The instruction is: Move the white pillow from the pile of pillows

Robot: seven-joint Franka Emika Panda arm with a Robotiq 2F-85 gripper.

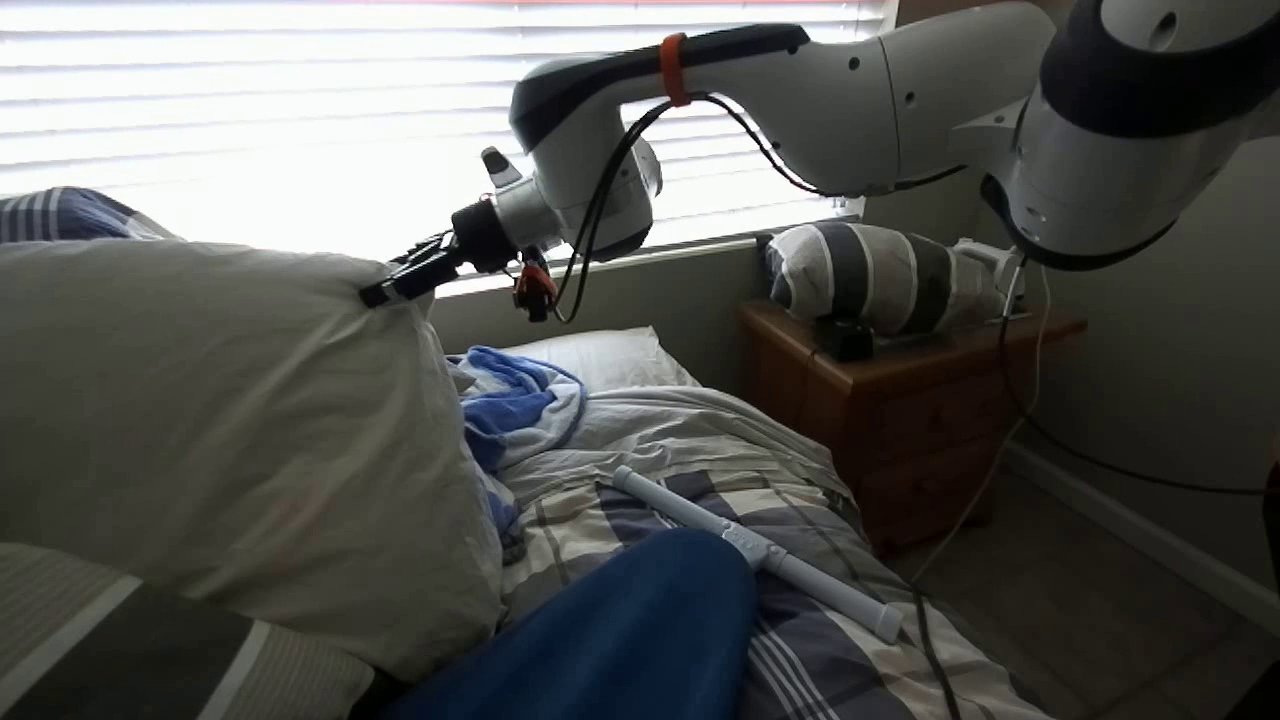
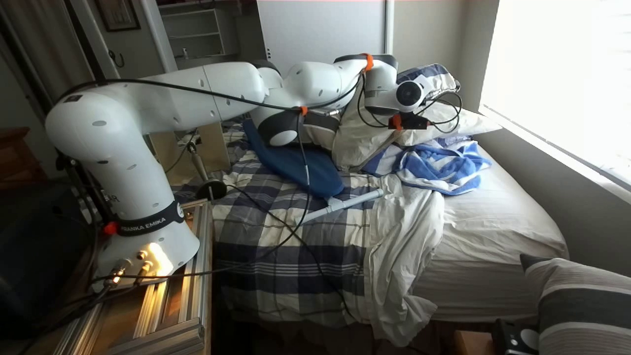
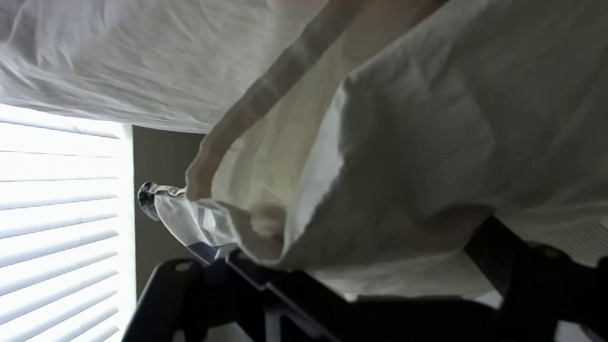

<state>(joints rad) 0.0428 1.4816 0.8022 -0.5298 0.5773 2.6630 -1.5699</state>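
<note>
The large white pillow [image 1: 230,400] stands in the pile at the left of an exterior view. My gripper [image 1: 400,275] is at its upper corner there. In the wrist view my gripper [image 3: 384,251] has its black fingers wide apart. The pillow [image 3: 427,156] lies across the space between them, and its loose case opening is close to one finger. I cannot tell how firmly the fingers touch it. The pillow also shows in an exterior view [image 2: 357,135], below my wrist, where my fingertips are hidden behind the arm. Another white pillow [image 2: 468,121] lies beside it near the window.
A blue plaid pillow [image 2: 434,79] and a striped pillow [image 1: 120,640] are in the pile. A blue-and-white towel [image 2: 443,165], a blue padded board [image 1: 620,640] and a grey pipe [image 1: 820,590] lie on the bed. A wooden nightstand [image 1: 860,375] holds a striped pillow [image 1: 890,275]. Window blinds are close behind.
</note>
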